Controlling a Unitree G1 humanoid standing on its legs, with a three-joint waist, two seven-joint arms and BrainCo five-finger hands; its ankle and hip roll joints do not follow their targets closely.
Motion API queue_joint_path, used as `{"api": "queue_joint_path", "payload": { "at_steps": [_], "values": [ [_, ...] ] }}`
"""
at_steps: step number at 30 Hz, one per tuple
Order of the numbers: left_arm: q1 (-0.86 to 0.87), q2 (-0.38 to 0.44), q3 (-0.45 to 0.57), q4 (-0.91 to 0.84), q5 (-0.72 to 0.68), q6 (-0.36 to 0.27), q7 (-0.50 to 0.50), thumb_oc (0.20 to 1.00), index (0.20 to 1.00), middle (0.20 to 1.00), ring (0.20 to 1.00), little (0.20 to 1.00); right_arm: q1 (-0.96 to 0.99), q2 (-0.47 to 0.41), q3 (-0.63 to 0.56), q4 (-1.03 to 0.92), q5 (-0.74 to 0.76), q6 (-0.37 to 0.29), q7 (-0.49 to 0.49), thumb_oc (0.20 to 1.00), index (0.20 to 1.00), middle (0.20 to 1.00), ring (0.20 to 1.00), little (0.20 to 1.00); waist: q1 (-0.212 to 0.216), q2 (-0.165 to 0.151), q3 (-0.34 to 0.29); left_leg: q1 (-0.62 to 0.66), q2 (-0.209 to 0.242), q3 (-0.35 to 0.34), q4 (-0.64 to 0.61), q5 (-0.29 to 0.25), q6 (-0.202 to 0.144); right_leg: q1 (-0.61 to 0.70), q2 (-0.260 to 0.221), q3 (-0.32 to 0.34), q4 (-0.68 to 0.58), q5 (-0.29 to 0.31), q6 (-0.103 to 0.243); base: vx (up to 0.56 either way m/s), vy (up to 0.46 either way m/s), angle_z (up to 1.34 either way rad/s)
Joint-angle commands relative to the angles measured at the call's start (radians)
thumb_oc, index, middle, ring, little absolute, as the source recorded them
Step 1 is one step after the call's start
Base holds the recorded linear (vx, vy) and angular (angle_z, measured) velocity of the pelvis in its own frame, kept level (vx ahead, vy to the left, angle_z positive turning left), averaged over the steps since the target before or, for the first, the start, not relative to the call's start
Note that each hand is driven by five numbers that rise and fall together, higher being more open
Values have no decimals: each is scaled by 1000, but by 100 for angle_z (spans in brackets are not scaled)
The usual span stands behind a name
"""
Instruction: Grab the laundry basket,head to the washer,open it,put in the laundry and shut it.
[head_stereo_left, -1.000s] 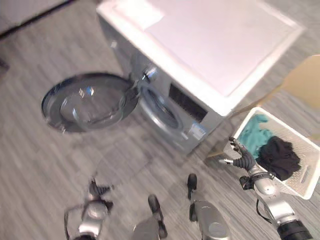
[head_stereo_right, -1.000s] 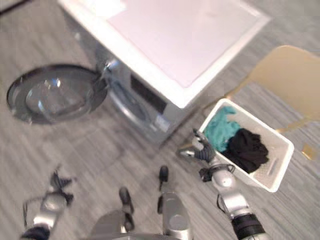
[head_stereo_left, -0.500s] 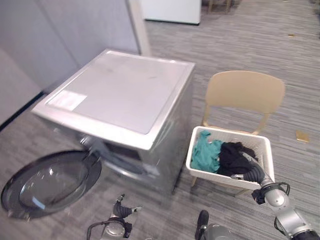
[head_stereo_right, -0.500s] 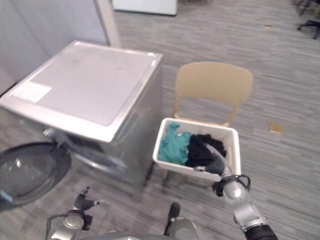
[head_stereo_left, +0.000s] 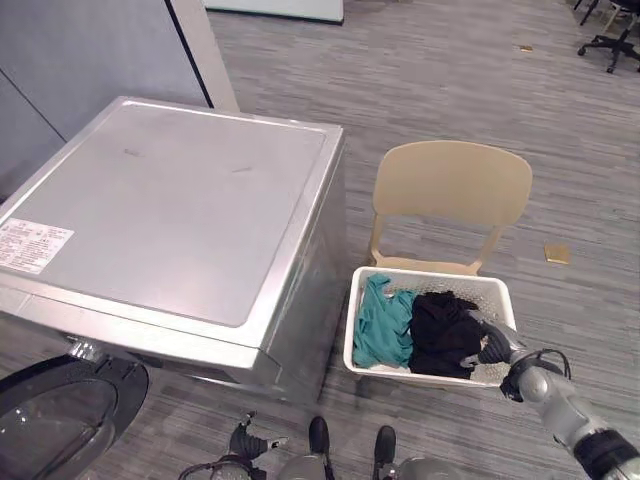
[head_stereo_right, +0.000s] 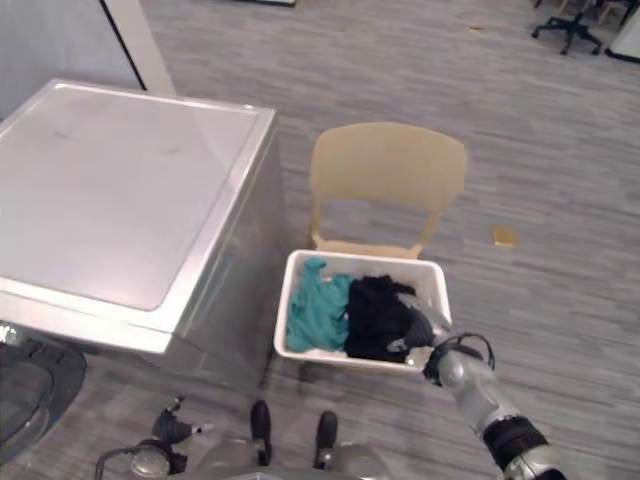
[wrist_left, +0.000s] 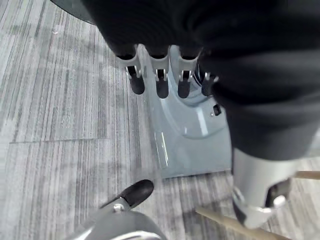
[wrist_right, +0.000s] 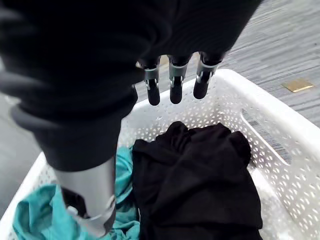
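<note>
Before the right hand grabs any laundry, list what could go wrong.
1. The laundry basket sits on a chair; a sideways pull might tip it off.
2. The right hand is open above the black garment; the teal garment beside it may snag and come along.

Even, bright indoor light, soft glare on the washer top (head_stereo_left: 170, 210)

Open office-style room serving as a laundry test area.
Grey striped carpet (head_stereo_left: 450, 90) is covering the whole floor, a silver front-loading washer (head_stereo_left: 180, 215) is standing beside a grey partition wall (head_stereo_left: 90, 50), a tan plastic chair (head_stereo_left: 450, 190) is sitting just beside it, and a black wheeled office chair (head_stereo_left: 610, 45) is showing at the far edge.
</note>
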Motion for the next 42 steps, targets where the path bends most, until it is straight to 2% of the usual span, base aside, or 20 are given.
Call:
{"api": "queue_joint_path", "payload": {
  "at_steps": [1,5,7,9,10,13,19,20,21,25,32,34,35,38,41,42],
  "values": [
    [-21,54,10,-7,20,-23,41,1000,1000,1000,1000,1000,-160,-9,57,31,-83,-14,-58,1000,1000,1000,1000,1000,43,-32,42,-6,-27,24,101,-148,-4,-49,-94,80,87,-105,121,-57,99,-4],
    [-55,62,4,7,-4,-36,64,1000,1000,1000,1000,1000,-282,7,134,137,-130,3,-83,1000,1000,1000,1000,1000,64,-27,70,-61,-36,23,73,-126,3,-123,-103,81,88,-81,131,-64,55,2],
    [-83,67,-7,5,-22,-45,78,1000,1000,1000,1000,1000,-369,27,178,215,-139,18,-101,1000,1000,1000,1000,1000,83,-20,88,-104,-42,12,36,-92,1,-176,-105,75,84,-63,135,-86,37,11],
    [-85,66,-6,5,-22,-45,78,1000,1000,1000,1000,1000,-373,29,180,219,-139,17,-102,1000,1000,1000,1000,1000,81,-20,86,-107,-42,11,34,-90,1,-180,-105,75,85,-63,135,-31,10,12],
    [-104,66,-20,4,-39,-52,85,1000,1000,1000,1000,1000,-426,44,204,283,-138,29,-114,1000,1000,1000,1000,1000,99,-16,101,-129,-44,1,7,-64,-4,-205,-107,64,79,-55,137,-37,2,22],
    [-130,69,-39,-9,-61,-58,93,1000,1000,1000,1000,1000,-490,80,244,399,-152,49,-125,1000,1000,1000,1000,1000,124,-2,125,-168,-48,-22,-23,-31,-9,-241,-111,40,72,-46,136,-47,-17,26],
    [-183,71,-68,-1,-92,-65,98,1000,1000,1000,1000,1000,-579,121,280,551,-137,74,-138,1000,1000,1000,1000,1000,162,22,156,-228,-51,-55,-48,8,-31,-283,-116,-2,51,-25,139,-49,-32,32],
    [-192,73,-78,-7,-96,-65,97,1000,1000,1000,1000,1000,-589,124,273,562,-108,76,-137,341,341,341,341,341,172,31,160,-252,-52,-67,-49,18,-41,-291,-117,-18,36,-17,143,-31,-28,33],
    [-192,73,-78,-7,-96,-65,97,1000,1000,1000,1000,1000,-589,124,273,562,-108,76,-137,200,200,200,200,200,172,31,159,-252,-52,-67,-49,18,-41,-291,-117,-18,36,-17,143,-36,-39,26],
    [-194,66,-78,-12,-102,-62,93,1000,1000,1000,1000,1000,-571,95,224,458,-23,57,-149,200,200,200,200,200,171,28,158,-261,-53,-80,-49,21,-51,-285,-117,-38,21,-11,147,-12,3,16],
    [-148,44,-37,-18,-75,-30,81,1000,1000,1000,1000,1000,-380,56,28,94,135,8,-154,200,200,200,200,200,132,-9,123,-173,-53,-72,-49,-15,-35,-210,-122,-31,27,-27,150,13,43,7],
    [-135,44,-25,-28,-75,-23,79,1000,1000,1000,1000,1000,-331,56,-20,27,168,2,-142,200,200,200,200,200,121,-19,112,-155,-53,-68,-49,-22,-28,-196,-123,-26,28,-28,152,39,68,3],
    [-113,41,-4,-42,-72,-16,75,1000,1000,1000,1000,1000,-256,64,-87,-71,221,-20,-133,200,200,200,200,200,103,-31,96,-112,-53,-57,-49,-40,-17,-169,-121,-13,35,-35,155,45,106,-14],
    [-80,41,27,-69,-69,-6,63,1000,1000,1000,1000,1000,-161,76,-155,-210,290,-46,-84,200,200,200,200,200,79,-47,68,-59,-52,-30,-49,-58,-2,-138,-122,1,45,-38,164,23,110,-37],
    [-55,43,41,-104,-64,0,58,1000,1000,1000,1000,1000,-93,81,-200,-299,329,-60,-50,200,200,200,200,200,64,-54,54,-24,-46,-7,-49,-71,3,-127,-123,12,65,-40,173,-30,87,-53],
    [-44,46,49,-137,-64,4,51,1000,1000,1000,1000,1000,-49,93,-231,-377,377,-77,-17,200,200,200,200,200,56,-51,48,2,-38,14,-49,-76,9,-125,-127,20,115,-53,181,-132,85,-51]
  ]
}}
